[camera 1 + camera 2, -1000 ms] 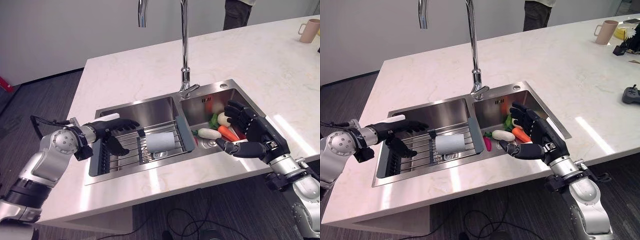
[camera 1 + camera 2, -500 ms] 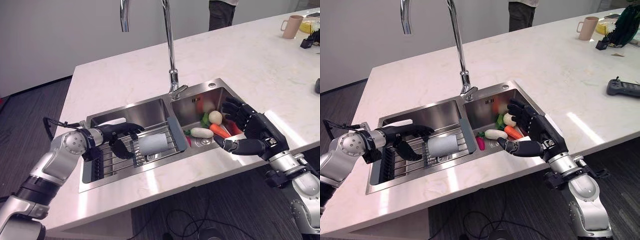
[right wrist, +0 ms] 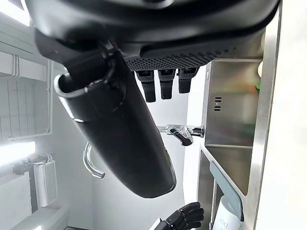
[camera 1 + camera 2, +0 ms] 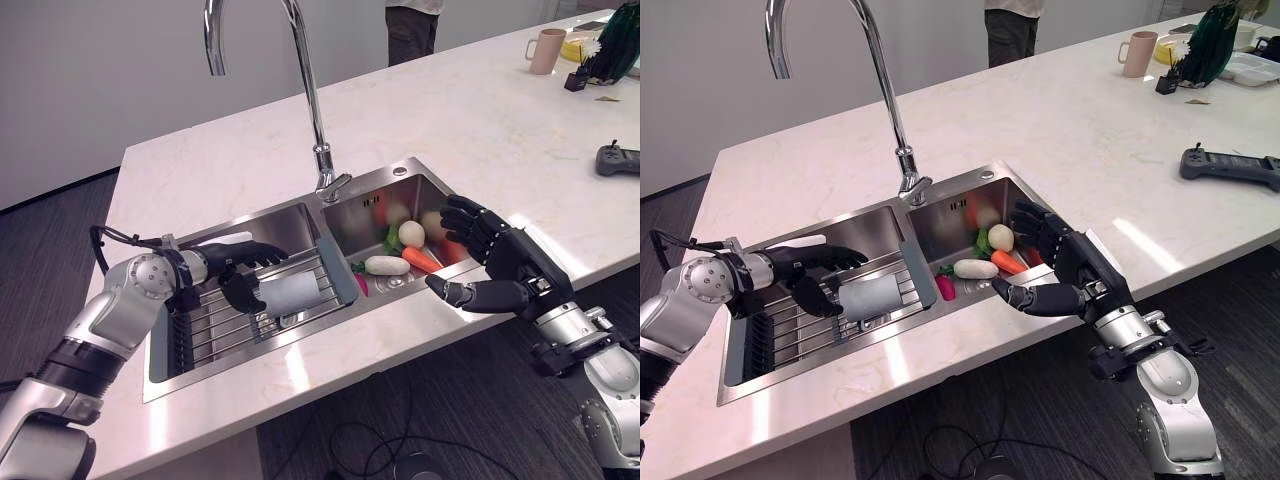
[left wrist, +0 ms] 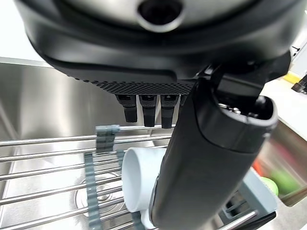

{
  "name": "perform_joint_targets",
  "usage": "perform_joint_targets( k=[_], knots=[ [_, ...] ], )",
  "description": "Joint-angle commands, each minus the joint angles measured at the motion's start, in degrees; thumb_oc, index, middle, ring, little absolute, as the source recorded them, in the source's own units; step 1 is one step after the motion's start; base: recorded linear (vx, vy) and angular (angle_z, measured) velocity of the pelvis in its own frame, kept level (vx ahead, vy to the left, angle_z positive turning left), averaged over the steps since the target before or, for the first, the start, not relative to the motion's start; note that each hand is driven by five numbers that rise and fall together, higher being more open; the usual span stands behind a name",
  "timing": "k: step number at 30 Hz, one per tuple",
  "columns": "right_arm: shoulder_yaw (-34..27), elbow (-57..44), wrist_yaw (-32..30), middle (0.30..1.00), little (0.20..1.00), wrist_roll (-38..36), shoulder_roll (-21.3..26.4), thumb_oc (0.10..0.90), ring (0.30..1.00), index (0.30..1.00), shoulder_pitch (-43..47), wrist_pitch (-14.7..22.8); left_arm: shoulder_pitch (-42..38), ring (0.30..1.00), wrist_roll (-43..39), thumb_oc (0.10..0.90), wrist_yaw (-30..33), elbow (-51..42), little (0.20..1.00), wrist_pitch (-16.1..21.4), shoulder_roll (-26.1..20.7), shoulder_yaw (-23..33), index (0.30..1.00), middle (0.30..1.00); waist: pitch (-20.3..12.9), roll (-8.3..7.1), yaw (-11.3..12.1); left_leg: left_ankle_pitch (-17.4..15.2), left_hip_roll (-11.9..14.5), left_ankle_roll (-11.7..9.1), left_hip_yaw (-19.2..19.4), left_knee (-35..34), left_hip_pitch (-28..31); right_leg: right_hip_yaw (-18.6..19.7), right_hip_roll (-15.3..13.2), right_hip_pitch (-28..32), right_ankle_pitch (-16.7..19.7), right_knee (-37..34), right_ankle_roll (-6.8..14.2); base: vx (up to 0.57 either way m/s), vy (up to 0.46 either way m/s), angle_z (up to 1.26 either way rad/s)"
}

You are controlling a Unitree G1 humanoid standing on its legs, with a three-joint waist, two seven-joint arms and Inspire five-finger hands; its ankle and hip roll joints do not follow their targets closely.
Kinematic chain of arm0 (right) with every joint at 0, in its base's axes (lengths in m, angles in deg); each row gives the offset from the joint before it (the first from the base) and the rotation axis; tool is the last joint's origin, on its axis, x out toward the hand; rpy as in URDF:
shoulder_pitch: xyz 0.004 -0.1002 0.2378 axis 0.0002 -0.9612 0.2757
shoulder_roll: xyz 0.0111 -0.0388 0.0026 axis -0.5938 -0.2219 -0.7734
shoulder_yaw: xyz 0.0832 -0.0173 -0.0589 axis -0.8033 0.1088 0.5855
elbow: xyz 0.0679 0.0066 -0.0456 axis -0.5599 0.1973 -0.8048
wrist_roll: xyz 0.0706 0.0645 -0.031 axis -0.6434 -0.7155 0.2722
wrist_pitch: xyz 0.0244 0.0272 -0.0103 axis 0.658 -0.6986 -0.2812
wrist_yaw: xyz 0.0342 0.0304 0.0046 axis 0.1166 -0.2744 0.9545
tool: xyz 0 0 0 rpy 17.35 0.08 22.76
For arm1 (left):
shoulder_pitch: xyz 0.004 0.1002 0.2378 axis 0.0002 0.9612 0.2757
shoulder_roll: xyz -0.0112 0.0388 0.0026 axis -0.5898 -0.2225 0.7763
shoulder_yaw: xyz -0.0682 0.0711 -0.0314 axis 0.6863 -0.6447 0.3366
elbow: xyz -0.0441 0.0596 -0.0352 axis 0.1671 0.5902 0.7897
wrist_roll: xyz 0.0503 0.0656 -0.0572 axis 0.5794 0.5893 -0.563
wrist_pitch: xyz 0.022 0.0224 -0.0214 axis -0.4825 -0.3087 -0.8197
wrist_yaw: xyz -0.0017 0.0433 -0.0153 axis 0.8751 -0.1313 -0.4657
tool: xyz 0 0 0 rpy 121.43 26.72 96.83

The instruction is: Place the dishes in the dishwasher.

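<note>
At the double sink [image 4: 300,214] set into the marble counter [image 4: 480,110], I have my left hand [image 4: 238,268] reaching across the wire drying rack [image 4: 205,322] in the left basin, fingers extended and spread over the white cup [image 4: 291,296] that lies on its side on the rack's bars, thumb dropping in front of the cup's near end; the hand is open and, as far as I can judge from the left wrist view, brackets the cup [image 5: 139,178] without closing on it. My right hand [image 4: 497,272] hovers above the counter's front edge beside the right basin, fingers loosely spread and holding nothing, just short of the vegetables lying there: a white radish [image 4: 386,265], a carrot [image 4: 421,260] and a pale round one [image 4: 411,234] among greens. The tall faucet [image 4: 300,70] arches over the divide between the basins. On the far counter stand a mug [image 4: 544,50] and a controller [image 4: 618,159], and a person [image 4: 412,24] stands at the far side. No dishwasher can be seen from here, so I judge the task barely begun, with the cup the one dish in reach. The risk I see is the cup rolling along the bars if my fingertips nudge its curved side before the thumb closes, or slipping from a shallow pinch on its smooth wall as I lift; a finger could also snag between the rack's wires and drag the rack.
</note>
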Motion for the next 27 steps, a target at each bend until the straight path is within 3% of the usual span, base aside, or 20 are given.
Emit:
perform_joint_targets(
  k=[1,27],
  knots=[
    [-3.96,-2.16,0.46,0.900,0.900,-3.85,0.78,0.800,0.900,0.900,5.74,5.42,-8.53,0.900,1.22,0.800,1.64,1.61,0.900,1.03,1.27,2.17,0.900,0.900,-2.22,1.15,0.03,-15.33,0.10,-0.90,-3.37,5.70,4.12,-5.38,0.43,1.75,-1.11,-5.32,2.20,0.00,0.000,0.00],
    [-3.94,-1.94,1.61,0.900,0.900,-3.28,0.68,0.800,0.900,0.900,6.09,4.94,-7.00,0.900,4.68,0.800,0.67,3.89,0.900,-0.29,4.27,2.10,0.900,0.900,-2.14,0.78,0.06,-15.15,0.03,-0.82,-3.62,5.70,3.92,-5.39,0.56,1.70,-1.18,-5.32,1.87,0.00,0.000,0.00]
  ],
)
